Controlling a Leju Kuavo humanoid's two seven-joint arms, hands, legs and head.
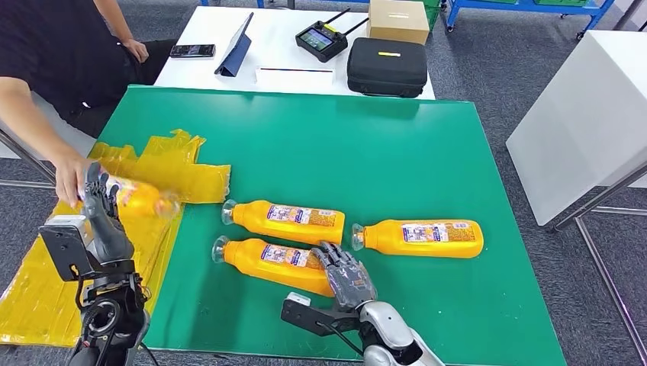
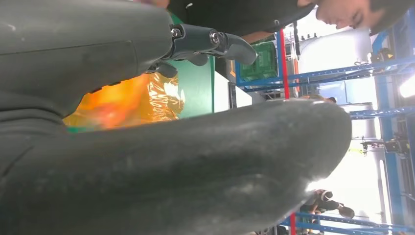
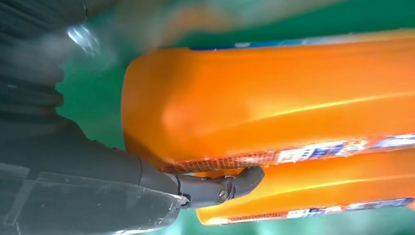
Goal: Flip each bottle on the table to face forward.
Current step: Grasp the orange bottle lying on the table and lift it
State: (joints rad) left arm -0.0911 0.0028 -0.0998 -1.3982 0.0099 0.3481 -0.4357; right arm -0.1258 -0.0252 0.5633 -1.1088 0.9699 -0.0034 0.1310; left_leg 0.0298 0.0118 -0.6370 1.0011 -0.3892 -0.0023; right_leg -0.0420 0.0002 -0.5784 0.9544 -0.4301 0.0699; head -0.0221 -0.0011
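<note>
Bottles: three orange ones lie on the green table [image 1: 427, 152]; the right hand [image 1: 347, 276] grips the nearest bottle [image 1: 276, 261] at its base. A shallow hold could let it slip mid-turn. Left hand [image 1: 99, 210], far left, is open and empty, in front of a person's blurred bottle [image 1: 141, 200]

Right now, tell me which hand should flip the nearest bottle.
The right hand: it already rests on the base end of the nearest bottle. The left hand is far over, at the yellow bag.
</note>
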